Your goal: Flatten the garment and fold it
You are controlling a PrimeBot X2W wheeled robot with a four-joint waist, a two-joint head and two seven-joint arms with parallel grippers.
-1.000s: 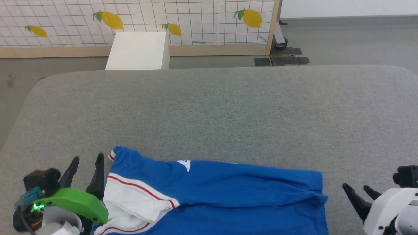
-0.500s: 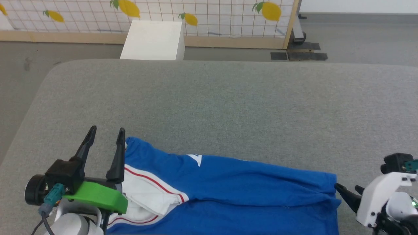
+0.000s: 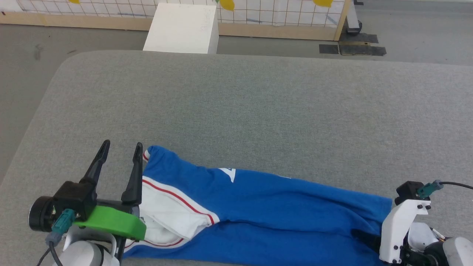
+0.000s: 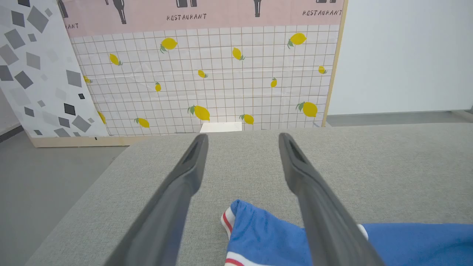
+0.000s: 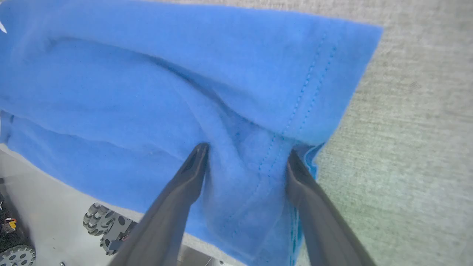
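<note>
The left pincer stands wide open and empty, fingers pointing away across the grey surface, both fingers well above the table. The right pincer is spread just as wide, its fingers straddling a bunched fold at the hemmed end without clamping it. The garment lies stretched left to right along the surface's near edge, folded lengthwise, white sleeve at the left. Beyond stands a white box.
</note>
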